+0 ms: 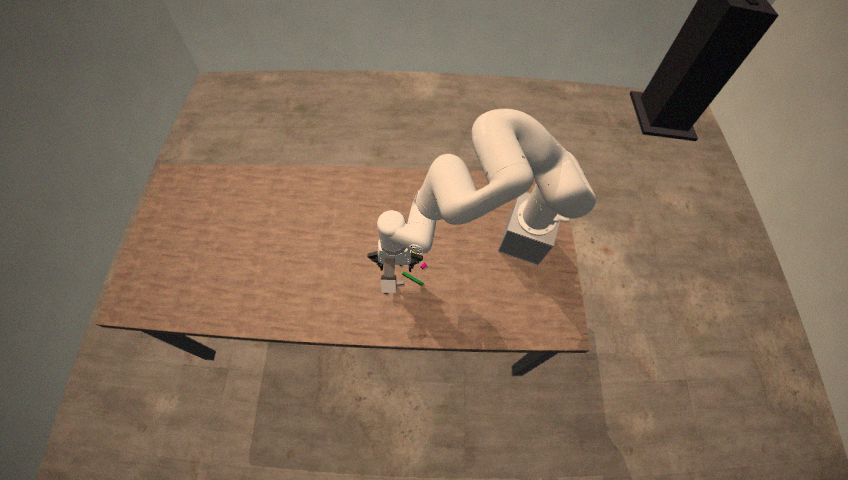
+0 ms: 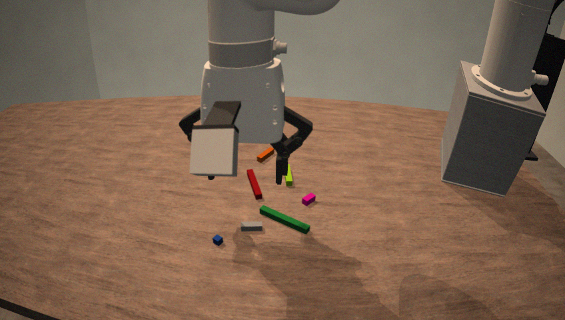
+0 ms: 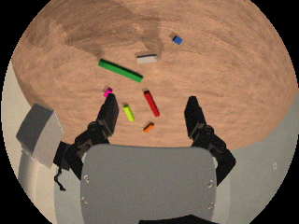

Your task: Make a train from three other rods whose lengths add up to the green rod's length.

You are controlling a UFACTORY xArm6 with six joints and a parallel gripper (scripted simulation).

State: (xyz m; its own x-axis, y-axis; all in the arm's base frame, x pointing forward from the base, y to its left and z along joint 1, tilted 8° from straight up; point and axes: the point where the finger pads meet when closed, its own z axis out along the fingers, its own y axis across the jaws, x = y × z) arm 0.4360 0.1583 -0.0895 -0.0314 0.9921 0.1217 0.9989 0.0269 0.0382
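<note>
My gripper [image 2: 244, 181] [image 3: 151, 102] is open and empty above the table. The green rod [image 1: 412, 278] [image 2: 284, 219] [image 3: 121, 70] lies flat. The grey rod [image 2: 251, 226] [image 3: 147, 59] lies near one end of it, and the blue rod [image 2: 217, 239] [image 3: 177, 40] lies beyond the grey one. The magenta rod [image 1: 423, 265] [image 2: 308, 199] [image 3: 107, 92] lies on the green rod's other side. The red rod [image 2: 254, 183] [image 3: 151, 104], lime rod [image 2: 288, 176] [image 3: 129, 113] and orange rod [image 2: 265, 154] [image 3: 149, 127] lie apart, at differing angles. No rods touch.
The wooden table [image 1: 238, 249] [image 2: 118, 253] bears all the rods. The arm's grey base block [image 1: 526, 245] [image 2: 487, 139] [image 3: 39, 133] stands at the right of the table in the top and exterior views. A dark pillar [image 1: 696, 71] stands on the floor behind.
</note>
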